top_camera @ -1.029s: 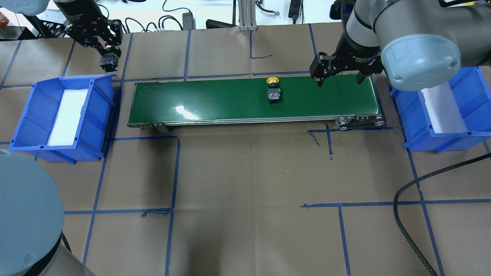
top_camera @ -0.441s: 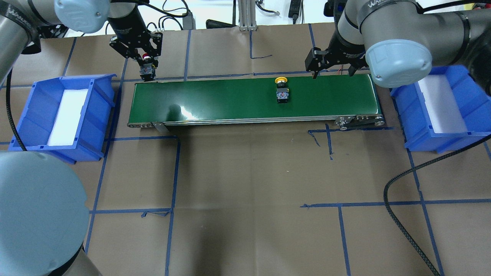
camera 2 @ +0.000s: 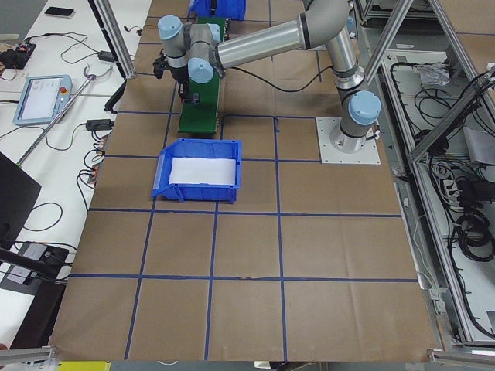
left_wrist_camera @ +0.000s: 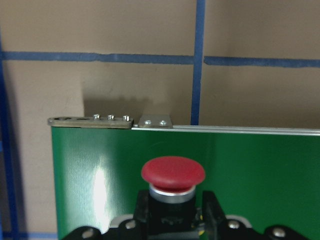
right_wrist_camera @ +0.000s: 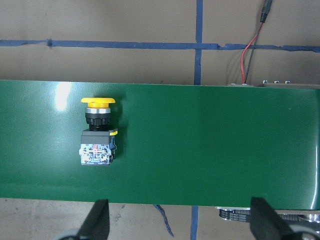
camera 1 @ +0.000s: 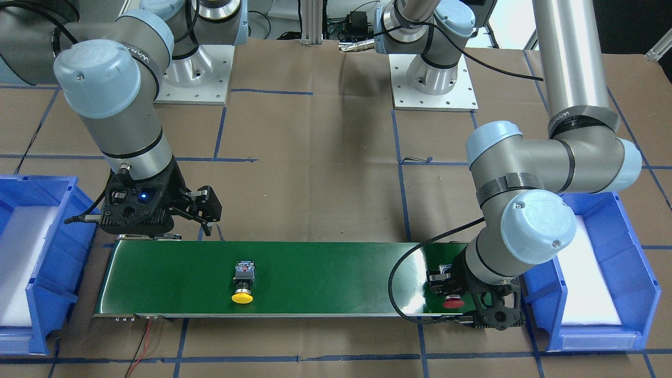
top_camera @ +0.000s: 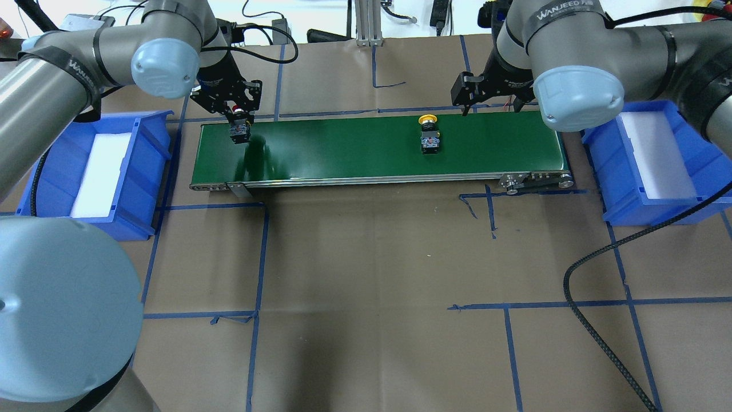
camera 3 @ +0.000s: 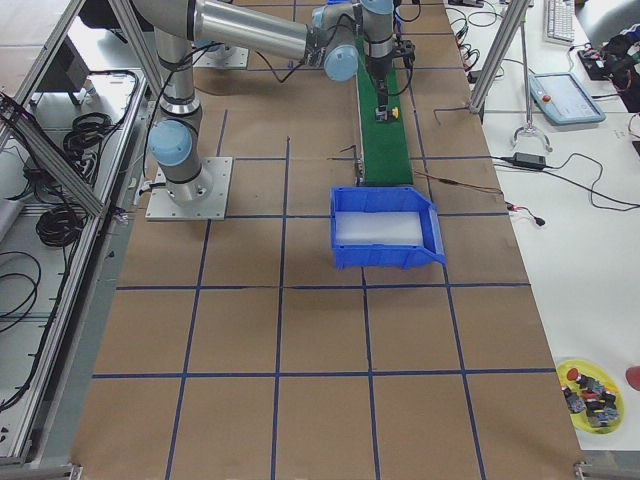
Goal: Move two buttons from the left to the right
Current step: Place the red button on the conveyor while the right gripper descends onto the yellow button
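Observation:
The red-capped button [top_camera: 238,130] hangs in my left gripper [top_camera: 239,119], which is shut on its body low over the left end of the green conveyor belt [top_camera: 343,150]. The left wrist view shows the red cap [left_wrist_camera: 172,172] above the belt near its far edge. Whether the button touches the belt, I cannot tell. The yellow-capped button [top_camera: 429,138] lies on its side on the belt, right of the middle [right_wrist_camera: 97,135] [camera 1: 242,283]. My right gripper [top_camera: 492,107] stands open at the belt's far edge, beyond and to the right of it, holding nothing.
A blue bin with white foam [top_camera: 40,171] sits off the belt's left end, and another blue bin [top_camera: 706,143] off its right end. A black cable [top_camera: 595,269] loops over the table at front right. Blue tape lines cross the brown paper.
My left arm carried the red button rightward from beside the left bin to over the belt's left end. The yellow button travelled right along the belt. The right gripper shifted slightly back.

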### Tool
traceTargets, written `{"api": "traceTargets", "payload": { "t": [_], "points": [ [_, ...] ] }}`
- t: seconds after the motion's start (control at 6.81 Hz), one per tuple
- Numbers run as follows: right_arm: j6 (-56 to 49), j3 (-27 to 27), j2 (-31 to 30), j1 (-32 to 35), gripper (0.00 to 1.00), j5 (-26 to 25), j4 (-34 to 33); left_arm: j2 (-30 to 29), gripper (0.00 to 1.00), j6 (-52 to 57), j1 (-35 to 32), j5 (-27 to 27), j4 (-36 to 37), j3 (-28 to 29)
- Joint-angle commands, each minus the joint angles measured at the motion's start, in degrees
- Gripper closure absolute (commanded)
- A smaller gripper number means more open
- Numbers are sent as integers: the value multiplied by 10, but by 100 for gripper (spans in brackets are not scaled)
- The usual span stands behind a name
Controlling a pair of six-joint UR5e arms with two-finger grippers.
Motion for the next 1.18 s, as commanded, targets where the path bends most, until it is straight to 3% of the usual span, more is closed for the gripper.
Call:
{"api": "traceTargets", "payload": {
  "t": [0.0,0.15,0.59,1.03],
  "points": [
    [2,1,22,3,0,5,-16,0,72,-16,0,1,45,-36],
    [2,-2,29,-1,0,5,-18,-2,2,-21,-1,0,45,-34],
    [6,-3,44,-3,0,12,-11,23,0,-25,-1,2,14,-16],
    [13,-56,112,-4,0,12,-18,88,0,-25,-1,-2,-146,45]
  ]
}}
